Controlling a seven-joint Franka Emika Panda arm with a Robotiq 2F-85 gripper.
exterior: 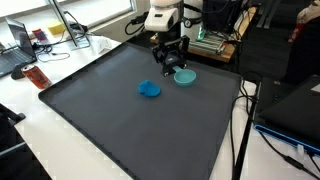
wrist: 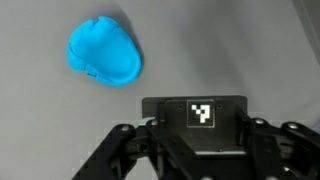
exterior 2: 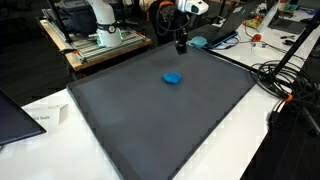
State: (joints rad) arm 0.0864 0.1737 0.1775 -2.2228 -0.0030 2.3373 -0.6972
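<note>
Claw (exterior: 171,66) is partly open and I can see the teal dish held in it. It hangs over the far end of the dark mat (exterior: 120,130). The teal dish (exterior: 184,76) is the closest thing, held up above the mat by the claw, which grips its handle. The blue lump (exterior: 148,89) sits on the mat further toward the middle, apart from both. In the wrist view the lump is up in the top-left, well clear of the claw.
</note>
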